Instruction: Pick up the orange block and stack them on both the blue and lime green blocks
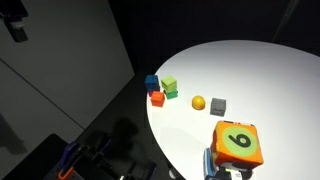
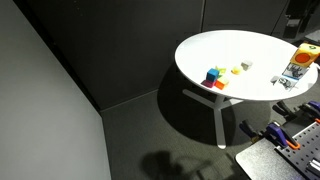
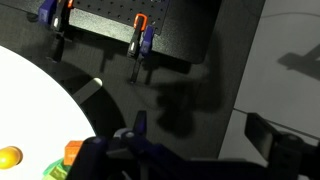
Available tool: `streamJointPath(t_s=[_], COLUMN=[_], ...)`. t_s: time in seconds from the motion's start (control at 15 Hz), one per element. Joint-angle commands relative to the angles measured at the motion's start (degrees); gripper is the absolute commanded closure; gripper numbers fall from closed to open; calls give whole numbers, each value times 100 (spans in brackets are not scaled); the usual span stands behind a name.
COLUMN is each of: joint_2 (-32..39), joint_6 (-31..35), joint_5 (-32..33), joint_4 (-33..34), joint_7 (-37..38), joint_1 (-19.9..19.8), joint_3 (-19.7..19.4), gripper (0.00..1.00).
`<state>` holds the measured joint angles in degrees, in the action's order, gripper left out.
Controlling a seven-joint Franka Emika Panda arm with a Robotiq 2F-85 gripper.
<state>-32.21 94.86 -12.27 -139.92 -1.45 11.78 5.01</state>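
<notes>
Dark room, round white table [image 1: 270, 70]. Task judged not started: the orange block [image 1: 157, 98] sat on the tabletop just beside the blue block [image 1: 152, 82] and green block [image 1: 169, 85], which stood side by side with a lime green block on top of the green one. Pick and stack were both left to do. Gripper [image 3: 150, 160] showed only as dark blurred shapes at the bottom edge of the wrist view; I could not tell how far the jaws stood apart. No block was seen between them.

The orange block [image 2: 218, 85] looks tiny; the bottom edge clears the cube [image 3: 72, 152].
</notes>
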Motion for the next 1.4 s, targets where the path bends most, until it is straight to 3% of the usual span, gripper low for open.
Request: streamJointPath(t_s=[0.0, 0.67, 1.33], joint_2=[41, 740, 1715], joint_6=[35, 1287, 2867], joint_5=[-22, 158, 786], joint_4=[37, 251, 496], joint_7=[-34, 0, -105], joint_1=[-103, -186, -382], joint_3=[89, 202, 122], gripper=[0, 0, 0])
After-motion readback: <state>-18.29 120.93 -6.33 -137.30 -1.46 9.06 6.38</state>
